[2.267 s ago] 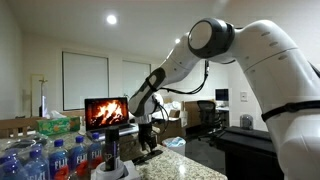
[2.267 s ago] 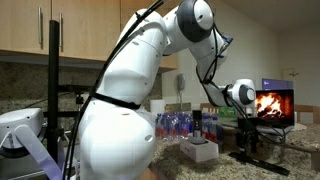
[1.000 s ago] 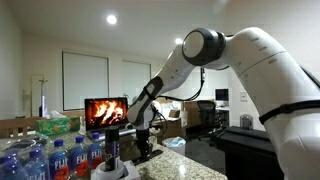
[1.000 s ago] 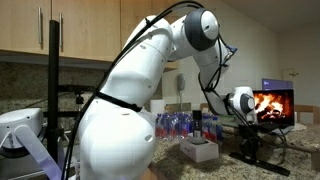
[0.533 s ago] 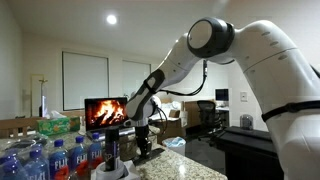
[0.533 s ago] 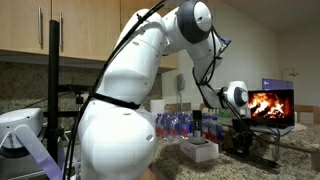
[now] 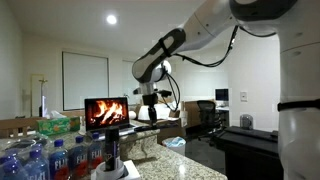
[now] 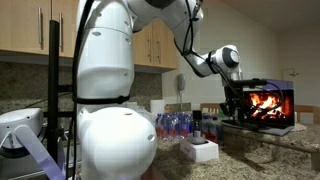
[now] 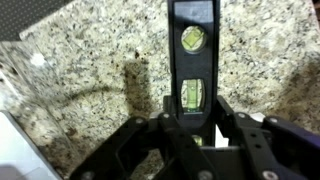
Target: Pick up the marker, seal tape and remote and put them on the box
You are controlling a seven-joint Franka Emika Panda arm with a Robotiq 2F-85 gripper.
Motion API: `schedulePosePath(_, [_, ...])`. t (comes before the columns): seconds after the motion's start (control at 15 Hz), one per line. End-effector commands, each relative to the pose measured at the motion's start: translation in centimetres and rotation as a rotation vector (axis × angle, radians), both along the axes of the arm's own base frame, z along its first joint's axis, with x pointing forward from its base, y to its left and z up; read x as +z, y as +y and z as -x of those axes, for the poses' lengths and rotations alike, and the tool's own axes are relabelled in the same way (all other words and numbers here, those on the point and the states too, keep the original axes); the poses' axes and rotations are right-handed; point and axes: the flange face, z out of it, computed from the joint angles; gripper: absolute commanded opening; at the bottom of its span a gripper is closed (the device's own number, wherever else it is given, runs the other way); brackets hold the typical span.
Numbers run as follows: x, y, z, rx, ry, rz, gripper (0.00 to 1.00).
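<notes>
Nearby, bottles [image 7: 62,158] crowd the counter [image 9: 80,60] to one side of the remote [image 9: 192,60].

Speckled granite countertop [image 9: 75,65] fills the wrist view. In an exterior view, blue-labelled water bottles [image 7: 62,157] stand packed together, with a green tissue box [image 7: 57,126] showing above them and a screen [image 7: 106,112] with a fire picture glowing just beside it. A round ceiling light [image 7: 111,19] is lit. Wooden cabinets [image 8: 150,45] hang on the wall
</notes>
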Motion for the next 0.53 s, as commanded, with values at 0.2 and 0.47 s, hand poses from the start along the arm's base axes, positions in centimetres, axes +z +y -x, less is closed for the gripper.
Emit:
schedulePosePath(0.2, [10.0, 1.3, 4.0, -0.204, -0.092, 0.007, 0.17])
schedulePosePath(0.47, [12.5, 7.4, 3.6, -0.208, -0.149, 0.0, 0.17])
